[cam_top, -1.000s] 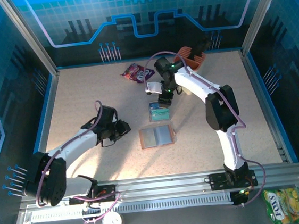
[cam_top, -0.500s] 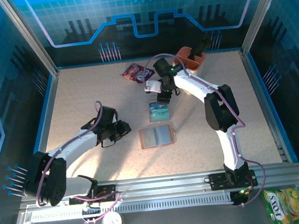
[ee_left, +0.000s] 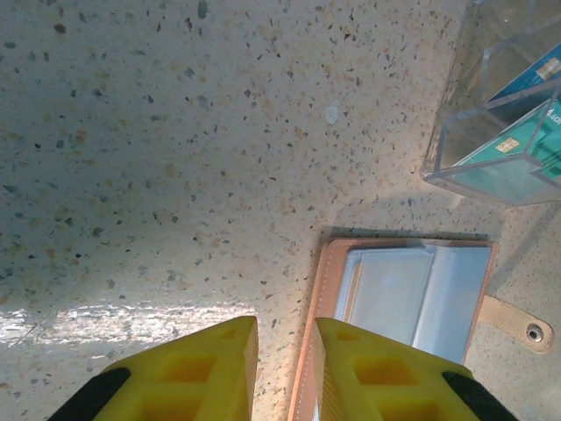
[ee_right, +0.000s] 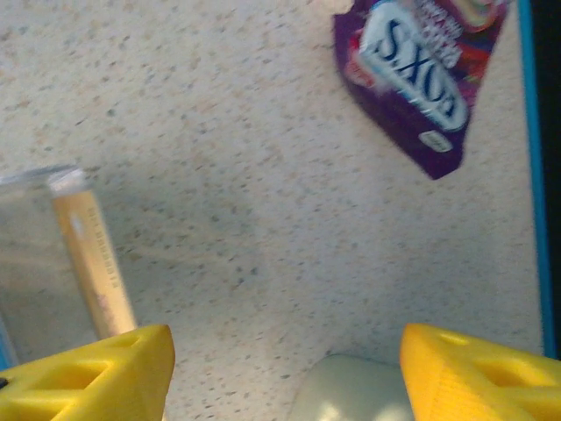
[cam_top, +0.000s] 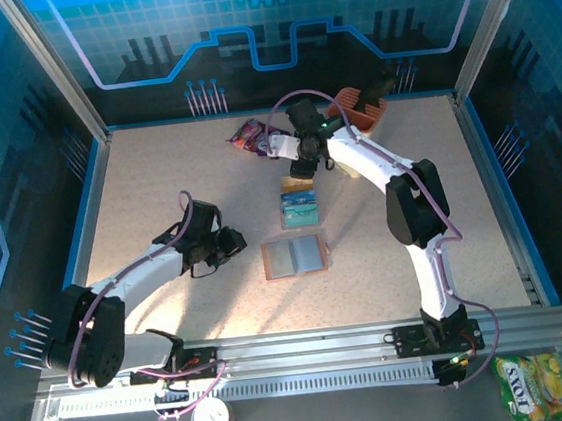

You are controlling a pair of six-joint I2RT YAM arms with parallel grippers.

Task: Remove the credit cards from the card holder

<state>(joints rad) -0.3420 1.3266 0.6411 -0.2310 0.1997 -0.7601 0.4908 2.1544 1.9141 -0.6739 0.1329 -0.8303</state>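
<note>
- Left tool [ee_left: 285,331], jaws narrowly parted and empty, hovered at the edge of the open card holder [ee_left: 412,307] on the counter [ee_left: 175,132].
- Teal credit cards [ee_left: 517,158] sat in a clear stand [ee_left: 478,105] nearby.
- Right tool [ee_right: 287,346] was spread wide near a purple snack packet [ee_right: 421,70].

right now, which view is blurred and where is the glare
Right wrist view: blurred, the lettering on the packet smeared. Left wrist view: sharp, with a bright glare streak on the table left of the card holder. Top view: sharp, a bright patch on the table near the left arm.
</note>
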